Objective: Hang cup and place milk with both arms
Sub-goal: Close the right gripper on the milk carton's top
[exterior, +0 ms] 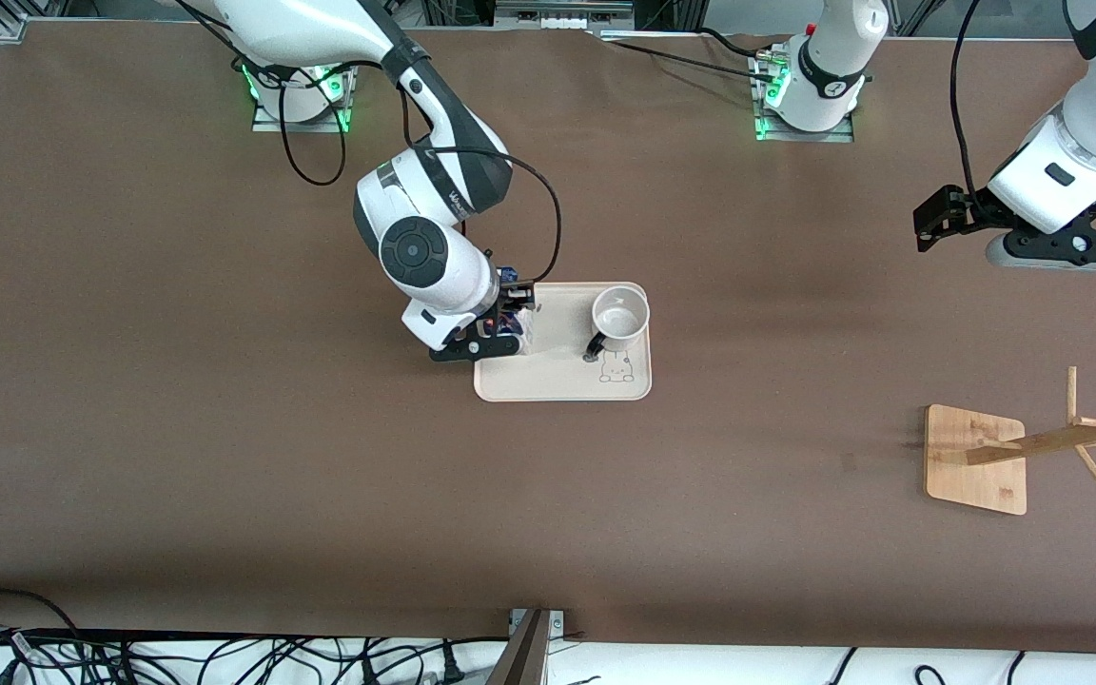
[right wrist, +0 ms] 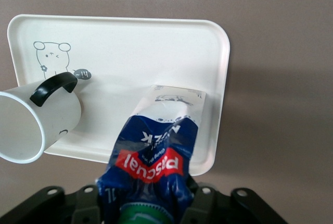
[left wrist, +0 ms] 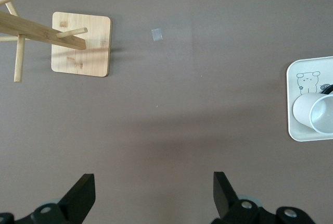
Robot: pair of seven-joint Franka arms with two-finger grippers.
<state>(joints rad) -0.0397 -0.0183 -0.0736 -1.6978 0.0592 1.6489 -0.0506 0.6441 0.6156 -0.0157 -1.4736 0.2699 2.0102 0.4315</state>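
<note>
The milk [exterior: 513, 322], a blue and white carton with a green cap, stands at the tray's edge toward the right arm's end. My right gripper [exterior: 502, 328] is shut on its upper part; in the right wrist view the fingers squeeze the milk [right wrist: 153, 151] at my right gripper [right wrist: 148, 203]. The cup [exterior: 620, 316], a white mug with a black handle, stands upright on the same cream tray [exterior: 557, 382], beside the milk toward the left arm's end. It also shows in the right wrist view [right wrist: 36, 125] and the left wrist view [left wrist: 315, 112]. My left gripper [exterior: 930, 226] [left wrist: 152, 182] hangs open and empty over the table at the left arm's end.
A wooden mug rack [exterior: 976, 459] with a square base and pegs stands at the left arm's end, nearer the front camera than the tray; it also shows in the left wrist view [left wrist: 80, 44]. A small piece of tape [left wrist: 156, 35] lies on the brown table.
</note>
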